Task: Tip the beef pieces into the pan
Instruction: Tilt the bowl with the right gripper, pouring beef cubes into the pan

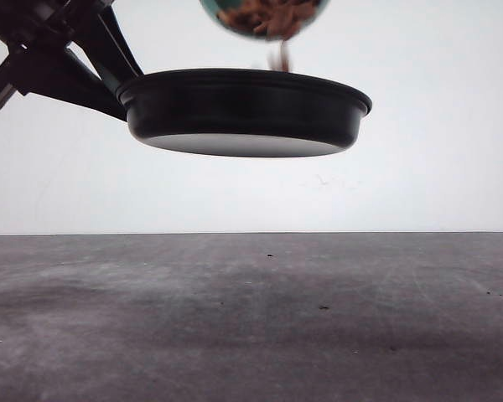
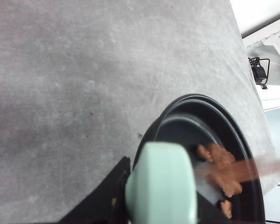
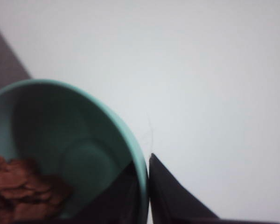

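The black pan (image 1: 245,109) hangs level above the table, held from the left by my left arm. In the left wrist view my left gripper (image 2: 161,205) is shut on the pan's mint-green handle (image 2: 162,184), and several beef pieces (image 2: 221,165) lie inside the pan (image 2: 210,140). A teal bowl (image 1: 264,17) is tipped over the pan's far side, with beef pieces (image 1: 278,55) falling from it. In the right wrist view my right gripper (image 3: 147,186) is shut on the bowl's rim (image 3: 130,140), one finger inside and one outside. Beef pieces (image 3: 18,189) sit low in the bowl.
The grey table (image 1: 251,318) stretches below the raised pan, with a white wall behind. In the left wrist view, the table's edge (image 2: 252,84) shows, with cables and equipment beyond it.
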Available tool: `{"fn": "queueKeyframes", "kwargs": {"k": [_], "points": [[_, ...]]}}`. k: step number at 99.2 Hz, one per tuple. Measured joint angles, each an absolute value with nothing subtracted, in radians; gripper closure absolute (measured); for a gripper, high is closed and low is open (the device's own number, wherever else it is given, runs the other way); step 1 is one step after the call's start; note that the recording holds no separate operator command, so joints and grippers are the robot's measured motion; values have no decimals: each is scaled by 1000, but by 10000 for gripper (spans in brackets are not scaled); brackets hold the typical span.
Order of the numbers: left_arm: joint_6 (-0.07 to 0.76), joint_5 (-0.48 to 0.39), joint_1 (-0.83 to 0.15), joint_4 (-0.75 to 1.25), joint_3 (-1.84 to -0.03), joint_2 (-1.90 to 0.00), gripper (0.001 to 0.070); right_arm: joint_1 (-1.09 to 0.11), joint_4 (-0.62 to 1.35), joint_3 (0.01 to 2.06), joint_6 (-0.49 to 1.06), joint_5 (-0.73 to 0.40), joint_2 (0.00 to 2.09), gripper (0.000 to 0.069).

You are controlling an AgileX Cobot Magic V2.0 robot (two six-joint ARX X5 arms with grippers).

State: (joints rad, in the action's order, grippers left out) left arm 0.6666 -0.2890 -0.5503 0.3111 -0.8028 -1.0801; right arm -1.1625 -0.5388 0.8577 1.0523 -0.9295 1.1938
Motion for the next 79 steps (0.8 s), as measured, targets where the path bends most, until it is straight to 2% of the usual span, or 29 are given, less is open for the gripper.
{"fn": "queueKeyframes", "kwargs": {"k": [20, 51, 79], "points": [[667, -288, -550, 311, -803, -1080, 657, -1178, -591, 858, 1177, -916, 1194, 674], [667, -289, -550, 309, -803, -1080, 657, -1192, -603, 858, 1224, -867, 1194, 674], [667, -288, -551, 303, -820, -1082, 657, -1191, -673, 859, 1249, -868, 1200, 674]]}}
